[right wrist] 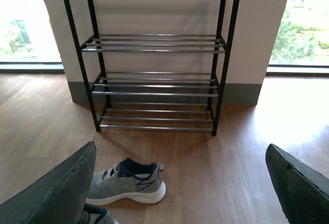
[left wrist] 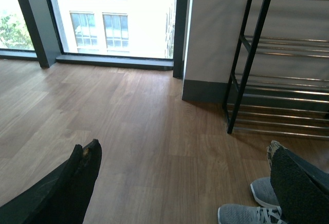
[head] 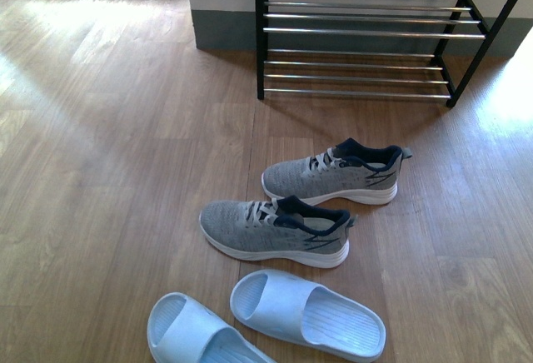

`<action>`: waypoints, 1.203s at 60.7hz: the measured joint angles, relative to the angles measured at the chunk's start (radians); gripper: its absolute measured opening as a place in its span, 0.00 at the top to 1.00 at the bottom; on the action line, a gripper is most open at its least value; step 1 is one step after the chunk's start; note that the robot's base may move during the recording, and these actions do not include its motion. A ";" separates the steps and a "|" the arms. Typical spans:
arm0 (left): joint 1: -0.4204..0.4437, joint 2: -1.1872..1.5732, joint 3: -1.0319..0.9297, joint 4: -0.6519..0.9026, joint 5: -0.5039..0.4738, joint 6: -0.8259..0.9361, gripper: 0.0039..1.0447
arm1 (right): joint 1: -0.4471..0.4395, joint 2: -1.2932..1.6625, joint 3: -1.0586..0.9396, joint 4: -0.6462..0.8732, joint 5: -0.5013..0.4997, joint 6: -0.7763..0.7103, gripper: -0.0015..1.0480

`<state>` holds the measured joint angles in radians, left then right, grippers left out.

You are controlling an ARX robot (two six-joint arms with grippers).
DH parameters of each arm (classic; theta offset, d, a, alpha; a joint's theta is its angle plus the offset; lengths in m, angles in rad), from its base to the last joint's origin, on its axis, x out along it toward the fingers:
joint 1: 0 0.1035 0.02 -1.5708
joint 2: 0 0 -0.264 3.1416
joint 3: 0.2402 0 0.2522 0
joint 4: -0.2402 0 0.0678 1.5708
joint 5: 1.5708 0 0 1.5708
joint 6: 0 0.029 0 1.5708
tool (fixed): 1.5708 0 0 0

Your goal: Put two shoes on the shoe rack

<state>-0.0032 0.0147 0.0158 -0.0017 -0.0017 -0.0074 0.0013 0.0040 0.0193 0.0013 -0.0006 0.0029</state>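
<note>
On the wood-plank floor [head: 125, 171], a little way in front of the shoe rack [head: 366, 32], the two grey knit sneakers stand upright on their white soles, side by side and staggered, toes toward the robot's left. The far sneaker [head: 333, 176] is nearer the rack and the near sneaker [head: 275, 231] sits just beside it toward the robot. Neither is on the rack, so the task looks not yet begun. Their open navy collars face up, which I judge gives a finger an easy way in. The chrome bars that show carry nothing, and the rack backs onto a pale wall [right wrist: 154, 13] with a grey skirting. Closest to the robot lie two pale blue slides [head: 308, 313], one just beside the near sneaker's sole. They are no part of the job and may get in the way of a low reach. The left gripper [left wrist: 185, 152] hangs above the floor with its dark fingers [left wrist: 67, 188] wide apart and nothing between them. The right gripper [right wrist: 181, 151] likewise hangs spread and empty, facing the rack, which suits a first approach. No arm appears in the front view, which also cuts off the rack's upper tiers. In the left wrist view only the sneakers' toes show past one finger. In the right wrist view the near sneaker is mostly hidden behind a finger. Bright windows [left wrist: 118, 13] wash out what lies outside.
</note>
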 joint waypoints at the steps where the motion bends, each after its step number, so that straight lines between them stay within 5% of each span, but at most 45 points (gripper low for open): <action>1: 0.000 0.000 0.000 0.000 0.000 0.000 0.09 | 0.000 0.000 0.000 0.000 0.000 0.000 0.09; 17: 0.000 0.000 0.000 0.000 0.001 0.000 0.09 | 0.000 0.000 0.000 0.000 0.000 0.000 0.09; 24: 0.000 0.000 0.000 0.000 0.001 0.000 0.09 | -0.069 0.168 0.006 0.092 -0.248 0.027 0.09; 44: 0.000 0.000 0.000 0.000 0.001 0.000 0.09 | 0.138 1.235 0.360 0.666 -0.081 0.040 0.09; 73: 0.000 0.000 0.000 0.000 0.001 0.000 0.09 | 0.237 2.343 1.181 0.505 -0.047 -0.269 0.09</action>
<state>-0.0032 0.0147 0.0154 -0.0017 -0.0006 -0.0074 0.2382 2.3474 1.1999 0.5068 -0.0479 -0.2661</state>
